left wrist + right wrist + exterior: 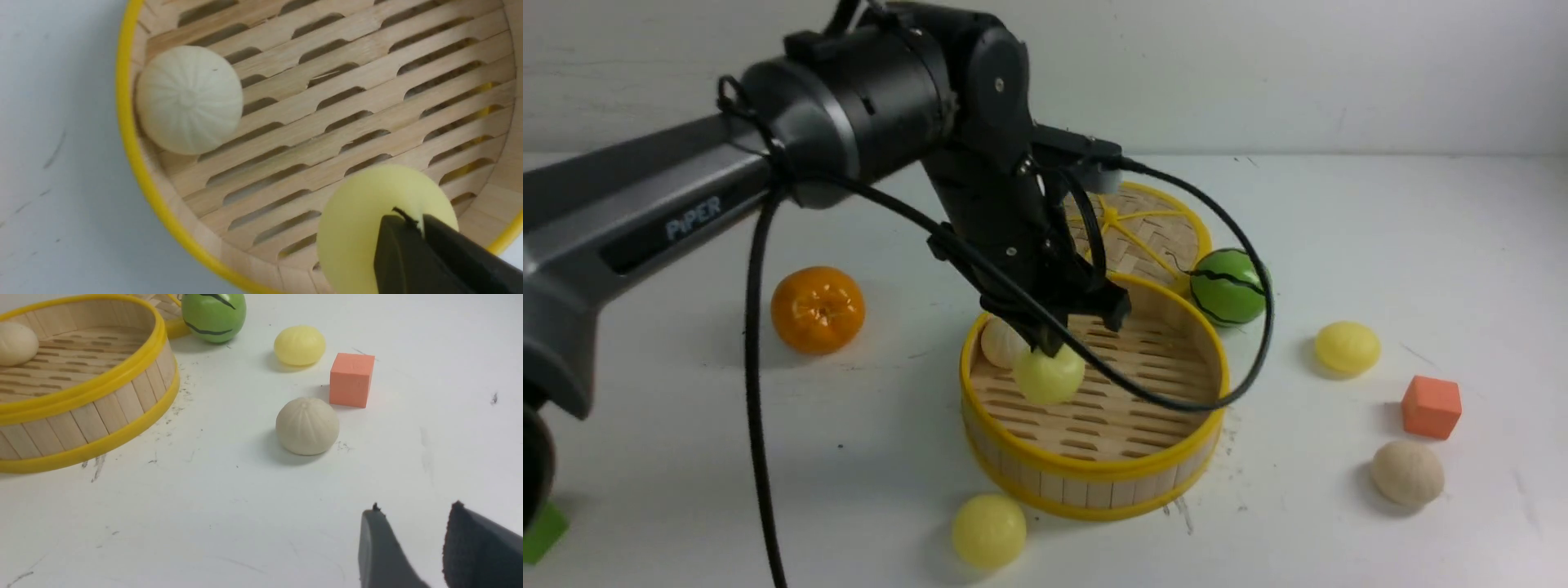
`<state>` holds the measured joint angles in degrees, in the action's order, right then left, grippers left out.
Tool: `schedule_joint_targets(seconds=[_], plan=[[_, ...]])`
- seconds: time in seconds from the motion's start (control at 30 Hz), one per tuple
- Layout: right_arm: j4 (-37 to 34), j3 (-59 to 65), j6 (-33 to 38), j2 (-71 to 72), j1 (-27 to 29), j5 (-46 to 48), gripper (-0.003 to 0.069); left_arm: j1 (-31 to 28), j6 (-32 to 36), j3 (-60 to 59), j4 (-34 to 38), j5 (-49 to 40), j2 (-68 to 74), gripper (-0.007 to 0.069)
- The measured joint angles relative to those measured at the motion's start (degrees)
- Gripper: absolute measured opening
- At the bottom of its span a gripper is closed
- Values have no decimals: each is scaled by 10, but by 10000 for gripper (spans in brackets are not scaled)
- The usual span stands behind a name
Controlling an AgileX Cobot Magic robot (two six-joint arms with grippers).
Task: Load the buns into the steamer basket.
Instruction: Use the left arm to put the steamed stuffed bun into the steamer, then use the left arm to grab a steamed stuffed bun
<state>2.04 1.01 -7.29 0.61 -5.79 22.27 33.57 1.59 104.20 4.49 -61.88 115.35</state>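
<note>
Left claw, mine [403,222]: one, fingers pressed together at the tips, over a glossy yellow bun [351,228]; whether they touch it, I cannot tell.

Right claw, mine [414,510]: one, fingers spread, a gap between them, above the table [196,522].

Steamer basket [1094,469]: one, round, slatted floor, yellow rims, upright on the table. Within its rim, two buns: the yellow one under my left claw, and a pale ribbed bun [190,100] close against the wall. Whether the yellow one rests on the slats, I cannot tell.

Buns outside the basket, three: a yellow bun [989,531] near the basket, on my side of it; a second yellow bun [1347,349] out to the right, beyond the red block [1431,407]; a beige ribbed bun [1407,473] on the near side of that block.

Woven lid [1147,233]: one, yellow spokes, behind the basket.

Watermelon ball [1230,287]: one, green, striped, beside the lid.

Tangerine [818,310]: one, glossy orange, left of the basket.

Green block [543,532]: one, partly in view, far left.
</note>
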Motion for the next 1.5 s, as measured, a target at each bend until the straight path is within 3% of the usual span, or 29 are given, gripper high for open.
schedule_joint_targets(seconds=[0.2, 0.33, 0.57, 0.67, 0.77, 0.9, 0.93, 1.0, 1.07, 1.17, 1.3, 1.5], plan=[[0, 0, 0, 0, 0, 0, 239, 2, 1, 0, -19, 18, 50, -11], [0, 0, 0, 0, 0, 0, 239, 2, 12, 0, -33, 25, 68, 49], [0, 0, 0, 0, 0, 0, 239, 1, -10, 20, -34, 9, 35, 372], [0, 0, 0, 0, 0, 0, 239, 3, -20, 26, -32, -25, -19, 428], [0, 0, 0, 0, 0, 0, 239, 5, -47, 10, -19, -69, -92, 372], [0, 0, 0, 0, 0, 0, 239, 5, -69, -103, -4, -82, -161, 124], [0, 0, 0, 0, 0, 0, 239, 5, -69, -110, -3, -82, -164, 111], [0, 0, 0, 0, 0, 0, 239, 5, -56, -206, 22, -79, -188, -9], [0, 0, 0, 0, 0, 0, 239, 5, -46, -251, 40, -61, -199, -13], [0, 0, 0, 0, 0, 0, 239, 5, 3, -345, 91, 42, -210, -13], [0, 0, 0, 0, 0, 0, 239, 5, 37, -367, 97, 102, -195, -3], [0, 0, 0, 0, 0, 0, 239, 5, 46, -368, 92, 157, -162, 119]])
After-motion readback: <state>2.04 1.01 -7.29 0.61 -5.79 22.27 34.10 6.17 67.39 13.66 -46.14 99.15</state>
